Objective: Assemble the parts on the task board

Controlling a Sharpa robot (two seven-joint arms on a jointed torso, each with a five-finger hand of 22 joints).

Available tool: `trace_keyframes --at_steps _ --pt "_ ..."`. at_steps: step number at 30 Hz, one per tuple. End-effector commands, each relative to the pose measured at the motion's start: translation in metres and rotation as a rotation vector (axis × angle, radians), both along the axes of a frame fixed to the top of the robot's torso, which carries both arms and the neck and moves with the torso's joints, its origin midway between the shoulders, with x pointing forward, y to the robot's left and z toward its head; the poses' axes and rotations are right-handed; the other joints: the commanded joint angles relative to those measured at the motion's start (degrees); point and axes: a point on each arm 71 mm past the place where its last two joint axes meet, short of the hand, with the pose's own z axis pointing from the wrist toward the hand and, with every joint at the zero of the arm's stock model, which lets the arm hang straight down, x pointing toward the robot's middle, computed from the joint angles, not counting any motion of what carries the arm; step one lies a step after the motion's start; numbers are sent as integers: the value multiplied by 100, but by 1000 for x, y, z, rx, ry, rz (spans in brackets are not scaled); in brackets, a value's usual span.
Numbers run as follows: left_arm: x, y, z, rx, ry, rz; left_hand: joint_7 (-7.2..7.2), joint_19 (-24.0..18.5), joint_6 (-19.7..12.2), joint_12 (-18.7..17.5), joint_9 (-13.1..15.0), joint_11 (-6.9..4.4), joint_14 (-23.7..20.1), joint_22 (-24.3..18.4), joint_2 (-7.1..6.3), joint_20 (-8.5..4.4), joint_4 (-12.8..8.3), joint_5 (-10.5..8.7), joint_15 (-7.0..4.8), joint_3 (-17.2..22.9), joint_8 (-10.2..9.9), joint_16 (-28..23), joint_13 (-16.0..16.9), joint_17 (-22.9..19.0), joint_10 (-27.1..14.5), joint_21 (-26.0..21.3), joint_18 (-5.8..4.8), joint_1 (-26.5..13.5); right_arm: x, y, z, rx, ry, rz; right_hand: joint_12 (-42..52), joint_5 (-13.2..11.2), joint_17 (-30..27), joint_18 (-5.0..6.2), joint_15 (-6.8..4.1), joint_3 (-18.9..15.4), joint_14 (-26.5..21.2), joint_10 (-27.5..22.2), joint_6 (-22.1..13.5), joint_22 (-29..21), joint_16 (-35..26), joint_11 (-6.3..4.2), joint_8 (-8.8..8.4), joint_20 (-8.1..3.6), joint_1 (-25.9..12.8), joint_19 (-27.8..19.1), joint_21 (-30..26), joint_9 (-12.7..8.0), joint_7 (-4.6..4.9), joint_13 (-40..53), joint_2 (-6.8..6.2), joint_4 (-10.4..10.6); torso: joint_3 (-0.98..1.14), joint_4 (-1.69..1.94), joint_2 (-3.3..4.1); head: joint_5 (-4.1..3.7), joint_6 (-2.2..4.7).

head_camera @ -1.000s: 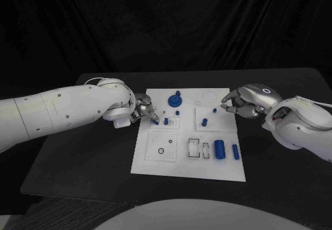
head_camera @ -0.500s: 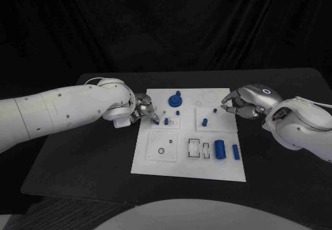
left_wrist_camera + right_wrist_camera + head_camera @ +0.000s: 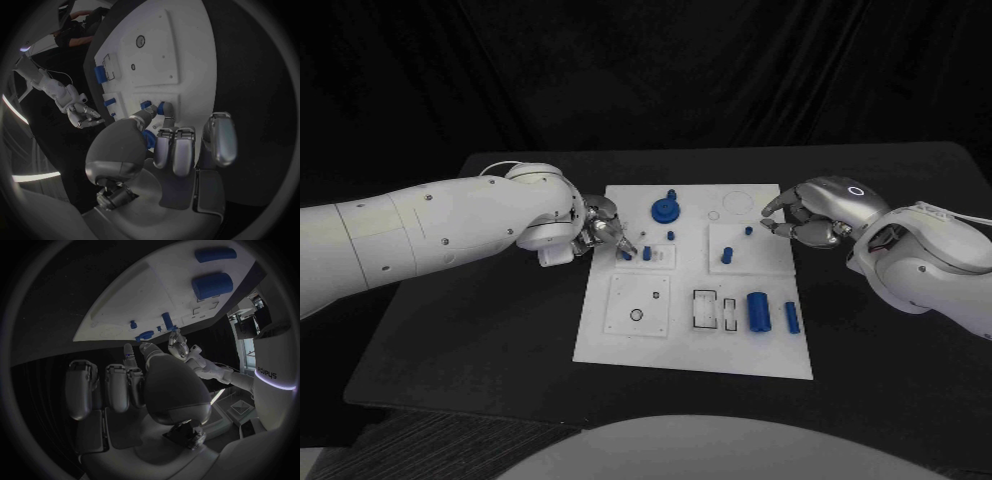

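- On the black table (image 3: 473, 330) lies the white task board (image 3: 661, 345), blue parts standing on it.
- Left hand (image 3: 599, 228), at the board's left edge, pinches a small blue peg (image 3: 625, 253).
- Right hand (image 3: 798, 218), fingers curled, grips nothing visible by a blue pin (image 3: 747, 230).
- No writing on the board is readable.

The white task board (image 3: 692, 340) lies mid-surface (image 3: 473, 330) with blue parts (image 3: 757, 311) on it. The left hand (image 3: 602, 228) sits at its left edge, fingers over a small blue part (image 3: 626, 253); the right hand (image 3: 799, 217) curls at its right edge.
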Motion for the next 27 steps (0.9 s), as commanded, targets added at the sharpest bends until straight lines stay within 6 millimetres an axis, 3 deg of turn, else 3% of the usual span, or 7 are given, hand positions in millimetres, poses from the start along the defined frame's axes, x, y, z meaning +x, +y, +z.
trace_keyframes --at_steps 1,12,15,17,19,27 --pt "-2 -1 -4 7 29 -17 40 9 17 -19 -27 -29 616 1015 -33 15 69 -92 -28 -130 -38 15 1482 1510 564 -12 63 -92 0 -1 -1 -4 4 -14 20 29 448 40 19 27 417 590 54 1276 -30 33 -37 3 70 277 -19 -7 2 1509 -6 1 2 -2 2 3 -1" --pt "-1 2 -5 26 37 -5 68 1 89 -30 -45 -4 616 1006 -56 28 503 -461 -9 -764 -54 15 1474 1510 554 -59 70 -468 0 -1 -2 -5 7 -13 20 29 448 40 19 27 417 590 54 1276 -30 33 -37 3 70 277 -19 -7 2 1509 -6 1 2 -1 2 5 -1" --pt "-1 2 -5 29 38 -1 66 -7 98 -32 -13 -3 616 1001 -42 31 581 -479 -7 -881 -28 15 1472 1510 552 -78 74 -537 0 -1 -3 -5 8 -13 20 29 448 40 19 27 417 590 54 1276 -30 33 -37 3 70 277 -19 -7 2 1509 -6 1 3 -1 1 10 -1" --pt "-1 3 -5 30 38 0 55 -11 96 -39 100 -8 616 998 -22 32 606 -478 -9 -968 60 15 1468 1510 546 -90 77 -535 0 -1 -3 -6 8 -13 20 29 448 40 19 27 417 590 54 1276 -30 33 -37 3 70 277 -19 -7 2 1509 -6 1 2 2 2 8 -1" --pt "0 4 -5 29 37 3 24 -4 27 -33 461 -30 616 1000 35 20 628 -474 -28 -1120 351 15 1472 1510 551 -90 76 -486 0 -1 -3 -6 9 -14 20 29 448 40 19 27 417 590 54 1276 -30 33 -37 3 70 277 -19 -7 2 1509 -6 1 1 2 2 9 -1" --pt "1 6 -4 9 14 15 23 9 -90 -27 776 -35 616 1005 22 11 819 -516 -33 -1432 574 15 1476 1510 556 -82 73 -614 0 -2 -3 -7 10 -16 20 29 448 40 19 27 417 590 54 1276 -30 33 -37 3 70 277 -19 -7 2 1509 -6 1 0 1 3 15 -1"
